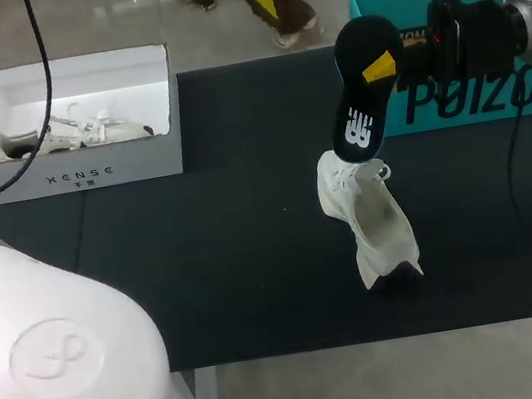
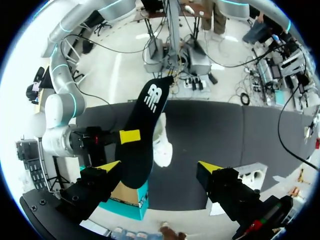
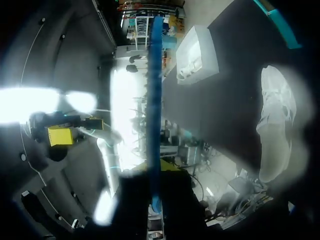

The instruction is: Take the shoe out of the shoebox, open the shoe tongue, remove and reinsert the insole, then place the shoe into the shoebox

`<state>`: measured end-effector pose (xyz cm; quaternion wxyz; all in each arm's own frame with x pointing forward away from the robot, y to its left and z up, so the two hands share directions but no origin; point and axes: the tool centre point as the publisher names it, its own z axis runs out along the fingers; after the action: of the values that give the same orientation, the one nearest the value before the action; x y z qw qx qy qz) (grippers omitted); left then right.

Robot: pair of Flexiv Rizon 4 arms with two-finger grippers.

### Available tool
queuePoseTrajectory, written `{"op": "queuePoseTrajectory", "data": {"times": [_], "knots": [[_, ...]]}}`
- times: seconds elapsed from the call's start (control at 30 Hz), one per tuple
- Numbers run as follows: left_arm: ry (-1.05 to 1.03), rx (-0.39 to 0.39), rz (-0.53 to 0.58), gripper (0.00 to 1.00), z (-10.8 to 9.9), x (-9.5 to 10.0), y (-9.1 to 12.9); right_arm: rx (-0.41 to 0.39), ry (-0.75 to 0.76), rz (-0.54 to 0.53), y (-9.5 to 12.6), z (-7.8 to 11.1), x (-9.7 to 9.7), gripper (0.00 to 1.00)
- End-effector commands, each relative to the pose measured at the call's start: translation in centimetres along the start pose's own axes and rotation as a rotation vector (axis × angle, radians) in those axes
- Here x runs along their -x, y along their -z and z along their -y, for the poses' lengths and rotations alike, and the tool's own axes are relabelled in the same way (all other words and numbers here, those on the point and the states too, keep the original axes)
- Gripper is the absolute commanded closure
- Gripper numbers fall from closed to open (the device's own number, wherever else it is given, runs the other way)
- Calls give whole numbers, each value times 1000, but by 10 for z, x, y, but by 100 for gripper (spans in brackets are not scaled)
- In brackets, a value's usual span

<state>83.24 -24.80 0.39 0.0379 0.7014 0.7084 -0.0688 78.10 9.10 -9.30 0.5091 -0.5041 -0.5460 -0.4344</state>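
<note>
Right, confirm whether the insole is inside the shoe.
No: the right pincer holds the insole in the air above the shoe.

Shoe (image 1: 368, 219): on the table (image 1: 206, 270), right of middle.
Insole (image 1: 363, 93): over the shoe, clamped in the right gripper (image 1: 382, 67).
Shoebox (image 1: 472, 96): behind the shoe, far right.
Open box (image 1: 80, 173): far left, second shoe (image 1: 84, 135) inside.
</note>
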Motion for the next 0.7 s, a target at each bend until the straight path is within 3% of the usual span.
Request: {"op": "queuePoseTrajectory", "data": {"times": [0.03, 0.43, 0.7], "knots": [[2, 8, -30, 0, 4, 7, 4, 0, 0, 0, -1, -1, 0, 100], [2, 8, -30, 0, 4, 7, 4, -50, 24, 11, 5, -6, -4, 100], [2, 8, -30, 0, 4, 7, 4, -87, 18, 45, 9, 3, -2, 100]]}}
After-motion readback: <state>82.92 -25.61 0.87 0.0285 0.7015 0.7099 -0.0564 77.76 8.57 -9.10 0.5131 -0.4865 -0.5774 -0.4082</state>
